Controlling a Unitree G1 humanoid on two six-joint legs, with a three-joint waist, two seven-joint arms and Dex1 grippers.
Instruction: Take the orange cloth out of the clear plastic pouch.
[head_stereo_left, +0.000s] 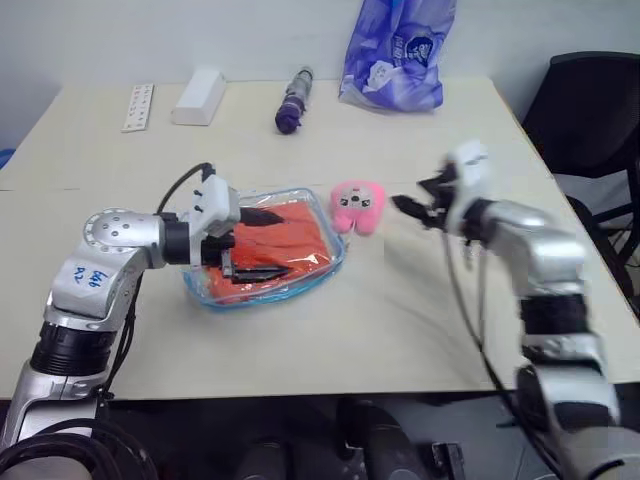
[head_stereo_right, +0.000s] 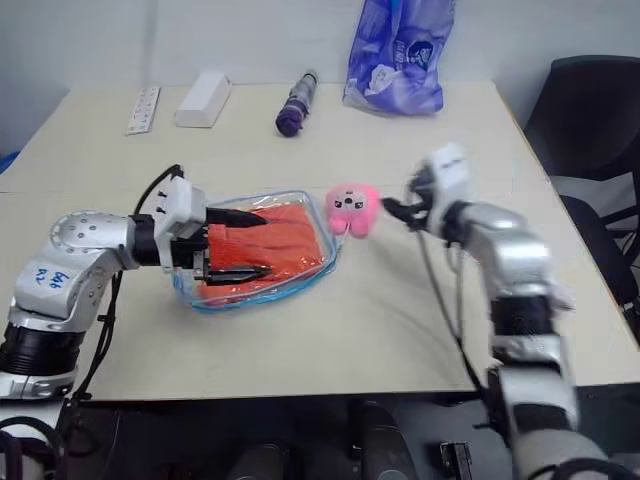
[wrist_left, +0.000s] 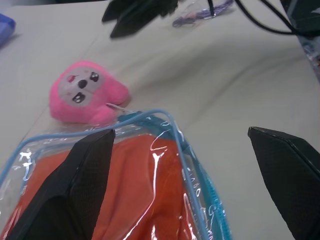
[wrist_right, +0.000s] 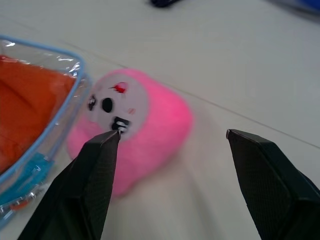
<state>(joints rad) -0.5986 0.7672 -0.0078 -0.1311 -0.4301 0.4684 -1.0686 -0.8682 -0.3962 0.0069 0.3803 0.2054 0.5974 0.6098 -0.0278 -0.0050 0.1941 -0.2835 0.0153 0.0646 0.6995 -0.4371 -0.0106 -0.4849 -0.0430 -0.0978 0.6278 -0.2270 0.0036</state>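
Spread wide over the pouch (head_stereo_left: 265, 250), the left gripper (head_stereo_left: 258, 243) has its 2 black fingers (wrist_left: 75, 185) hovering above the plastic, gripping nothing; cloth (head_stereo_left: 290, 238) lies folded inside the pouch, on the table (head_stereo_left: 400, 320); a pink toy (head_stereo_left: 358, 207) sits touching the pouch's far corner; right gripper (head_stereo_left: 418, 207), parted and empty, points at the toy from just beside it.

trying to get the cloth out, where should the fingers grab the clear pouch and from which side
Probably the blue-trimmed rim of the clear plastic pouch at its end nearest the pink plush toy, coming from the toy's side. The pouch lies flat with the orange cloth filling it, so only that raised edge offers something thin to pinch.
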